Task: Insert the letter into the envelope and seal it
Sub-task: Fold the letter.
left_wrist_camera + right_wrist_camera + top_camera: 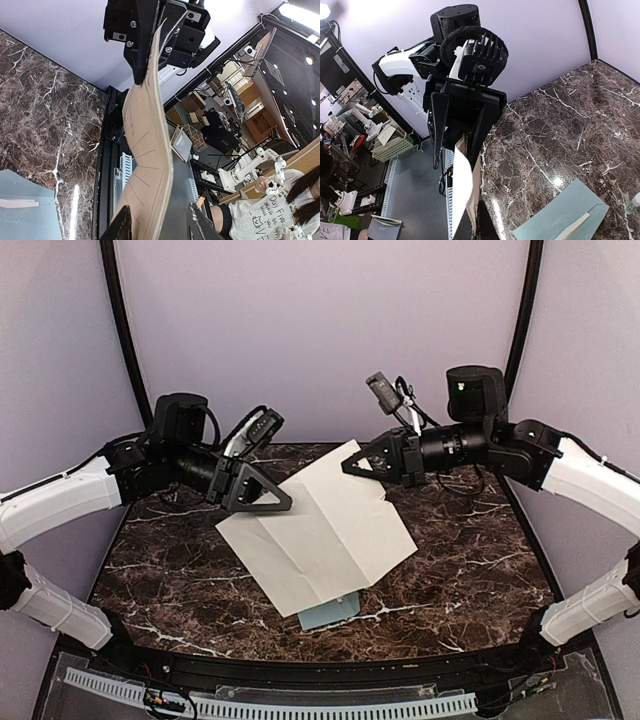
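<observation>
Here's where you stand: nothing is in the envelope (pixel 335 612) yet. The letter (pixel 320 530) is up off the counter (pixel 480 570) in the middle of the frame, spread out flat and tilted, strung between your two arms. Its creases show, but it is open at full size, not folded.

Right jaws are closed tight on the letter's upper edge, just right of centre in the top view. The left wrist view shows them clamped on the sheet at the top of the frame. That is your one firm hold.

Left jaws sit at the letter's left edge, left of centre. Their fingers stand apart with the paper running between them, so they look open around the sheet rather than pinching it.

The envelope lies flat on the counter at lower centre, almost wholly hidden under the letter's lower corner, with only a pale teal edge peeking out. Whether that corner touches it, you can't tell from above. The right wrist view shows the envelope at bottom right, with a thin white strip on it.

So the score is: letter picked up, and that's all. By my read you have the whole main run ahead of you. The sheet looks bigger than the envelope, so you'd have to fold it down along the creases, slide it in, then shut the flap and seal it.
</observation>
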Controlling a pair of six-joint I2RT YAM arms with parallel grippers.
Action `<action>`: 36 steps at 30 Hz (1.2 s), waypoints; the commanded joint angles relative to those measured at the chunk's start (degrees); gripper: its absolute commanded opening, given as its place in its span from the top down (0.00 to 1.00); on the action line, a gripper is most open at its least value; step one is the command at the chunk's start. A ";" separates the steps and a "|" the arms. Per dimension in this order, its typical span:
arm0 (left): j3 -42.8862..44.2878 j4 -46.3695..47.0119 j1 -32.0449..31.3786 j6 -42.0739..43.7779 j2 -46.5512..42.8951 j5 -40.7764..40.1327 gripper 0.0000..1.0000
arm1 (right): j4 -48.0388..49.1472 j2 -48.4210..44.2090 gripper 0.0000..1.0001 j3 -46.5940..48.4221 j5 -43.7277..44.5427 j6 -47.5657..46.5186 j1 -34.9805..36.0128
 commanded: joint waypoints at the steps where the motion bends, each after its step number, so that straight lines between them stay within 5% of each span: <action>1: -1.27 1.55 -0.30 -0.17 -1.51 0.49 0.67 | 2.06 -0.88 1.00 -0.99 1.14 0.80 -0.69; 7: -1.30 3.38 -0.25 -1.16 -1.58 -0.14 0.89 | 1.94 -0.39 0.97 -1.26 1.48 1.24 -0.81; 10: -1.57 4.68 -0.27 -1.38 -2.30 -1.52 0.99 | 0.61 -0.88 0.71 -1.07 4.46 1.28 -0.87; 15: -4.64 14.45 -0.27 -6.26 -4.22 -3.56 1.00 | -3.65 -3.10 0.28 -1.31 12.48 1.24 -2.40; 19: -6.61 17.97 -0.28 -8.52 -4.99 -5.73 1.00 | -5.82 -6.22 0.10 -1.88 20.19 1.14 -3.09; 29: -6.25 15.28 -0.27 -7.05 -4.49 -11.76 1.00 | -8.31 -5.24 0.05 -0.80 17.21 1.46 -2.38; 36: -6.61 15.27 -0.28 -7.69 -4.12 -16.08 1.00 | -8.43 -1.51 0.17 0.71 18.65 1.64 4.74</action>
